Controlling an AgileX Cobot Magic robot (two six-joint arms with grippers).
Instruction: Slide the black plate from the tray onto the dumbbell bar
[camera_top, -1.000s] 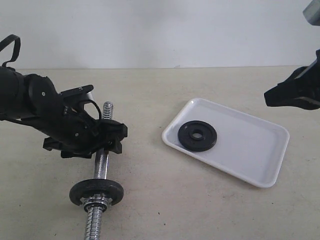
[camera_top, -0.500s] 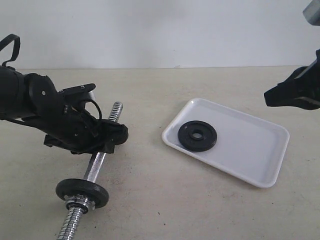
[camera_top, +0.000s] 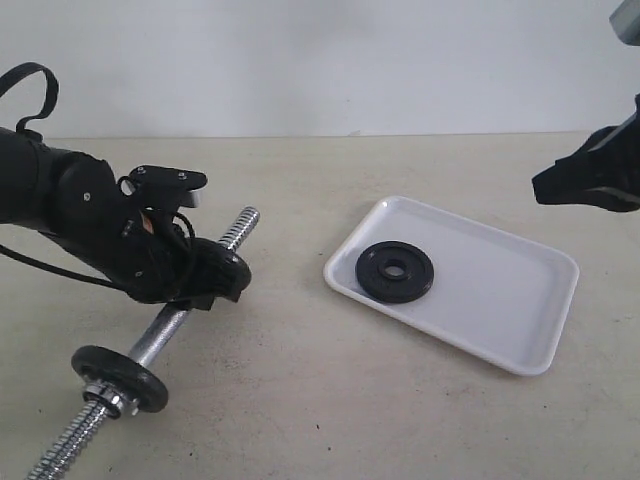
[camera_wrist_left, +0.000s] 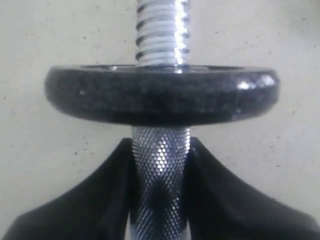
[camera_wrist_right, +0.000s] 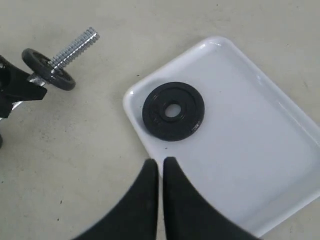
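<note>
The black plate (camera_top: 395, 271) (camera_wrist_right: 173, 111) lies flat at the left end of the white tray (camera_top: 500, 300) (camera_wrist_right: 260, 150). My left gripper (camera_top: 215, 275) (camera_wrist_left: 160, 145) is shut on the knurled middle of the dumbbell bar (camera_top: 165, 330) (camera_wrist_left: 160, 170), which slants from lower left to upper right. A black disc (camera_top: 120, 377) (camera_wrist_left: 160, 95) sits on the bar close in front of the fingers. The bar's free threaded end (camera_top: 240, 222) points toward the tray. My right gripper (camera_top: 545, 190) (camera_wrist_right: 161, 162) hangs shut and empty above the tray's edge.
The beige tabletop (camera_top: 320, 400) runs back to a white wall (camera_top: 320, 60). Bare table lies between the bar's free end and the tray. The bar's other threaded end (camera_top: 60, 445) reaches the lower left corner of the exterior view.
My left gripper closed on the bar and swung it: the disc end went left, the free end tipped right toward the tray. The right arm barely moved.
</note>
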